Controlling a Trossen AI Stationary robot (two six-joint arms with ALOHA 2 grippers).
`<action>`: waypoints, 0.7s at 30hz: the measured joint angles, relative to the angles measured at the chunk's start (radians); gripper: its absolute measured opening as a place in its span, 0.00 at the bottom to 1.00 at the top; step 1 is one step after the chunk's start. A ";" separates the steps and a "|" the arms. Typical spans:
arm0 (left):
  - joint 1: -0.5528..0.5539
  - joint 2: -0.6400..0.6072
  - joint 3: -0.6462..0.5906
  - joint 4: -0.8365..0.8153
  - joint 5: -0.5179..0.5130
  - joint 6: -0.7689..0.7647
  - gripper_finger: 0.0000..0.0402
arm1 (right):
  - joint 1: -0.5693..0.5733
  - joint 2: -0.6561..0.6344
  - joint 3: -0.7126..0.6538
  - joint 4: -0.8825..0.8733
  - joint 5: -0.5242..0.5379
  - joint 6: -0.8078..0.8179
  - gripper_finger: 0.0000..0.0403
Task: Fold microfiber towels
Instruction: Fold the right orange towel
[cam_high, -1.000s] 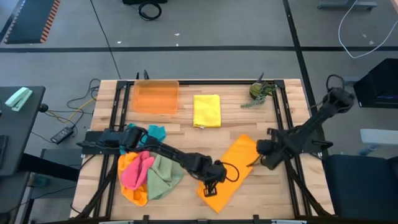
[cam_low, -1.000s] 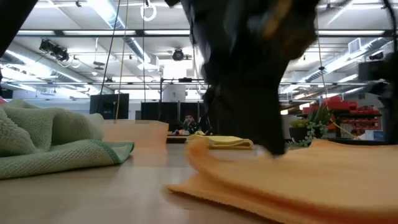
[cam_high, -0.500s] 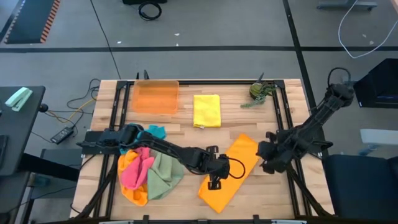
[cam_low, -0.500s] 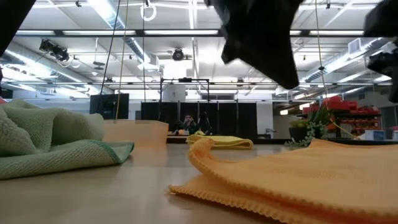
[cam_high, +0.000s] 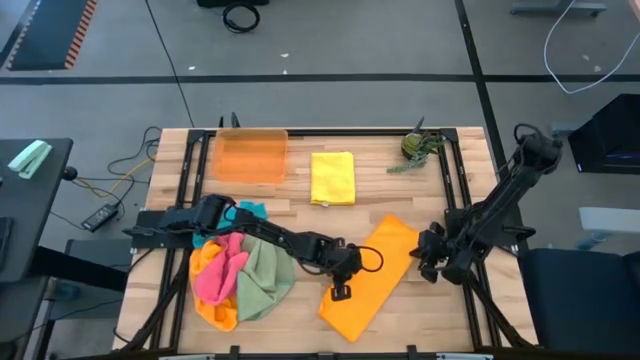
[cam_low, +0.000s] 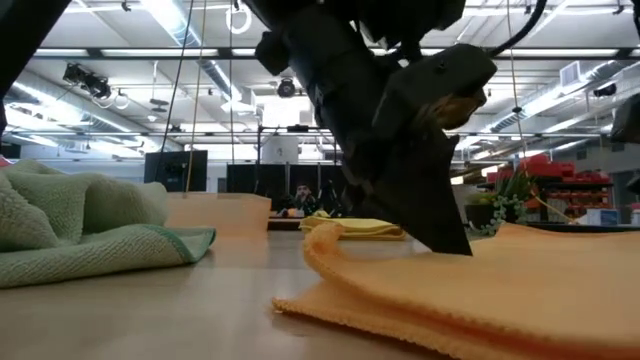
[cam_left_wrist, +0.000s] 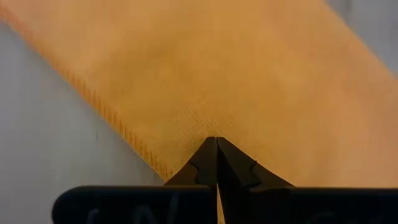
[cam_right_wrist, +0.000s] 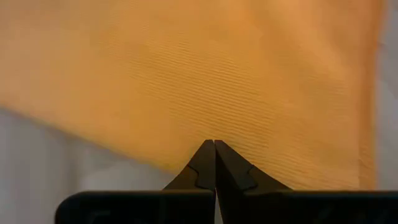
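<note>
Near edge, centre: a soft orange microfiber towel (cam_high: 372, 278) lies folded into a long slanted strip on the pale wooden table (cam_high: 440, 310), one end toward the near edge, the other toward the right side.
Left gripper: the left gripper (cam_high: 339, 291) sits at the left edge of the orange microfiber towel, its two dark fingers pressed tight together; in the left wrist view the fingertips (cam_left_wrist: 216, 163) meet just inside the stitched hem, and no cloth can be seen between them.
Right gripper: the right gripper (cam_high: 427, 270) sits just beside the towel's right edge, its pincer likewise pinched shut, tips (cam_right_wrist: 214, 163) over the orange fabric, nothing visibly caught.
Near left: a loose heap of microfiber towels (cam_high: 238, 282), pink, orange and sage green, with a teal-blue corner at its far side, under the left arm.
Far centre: a plain yellow microfiber towel (cam_high: 332, 177), folded into a neat rectangle.
Far left: a rigid translucent orange rectangular tray (cam_high: 251, 155), beside the yellow towel.
Far right corner: a small green plant (cam_high: 414, 148).
</note>
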 joint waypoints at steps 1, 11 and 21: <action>-0.002 -0.001 -0.006 0.006 0.000 -0.019 0.03 | -0.012 0.001 -0.010 0.008 0.006 0.007 0.01; -0.036 0.005 -0.031 0.217 0.009 -0.080 0.04 | -0.273 -0.015 0.009 -0.032 0.024 -0.263 0.01; -0.012 0.003 0.033 0.257 -0.045 0.062 0.02 | -0.439 -0.027 0.278 -0.215 -0.259 -0.581 0.01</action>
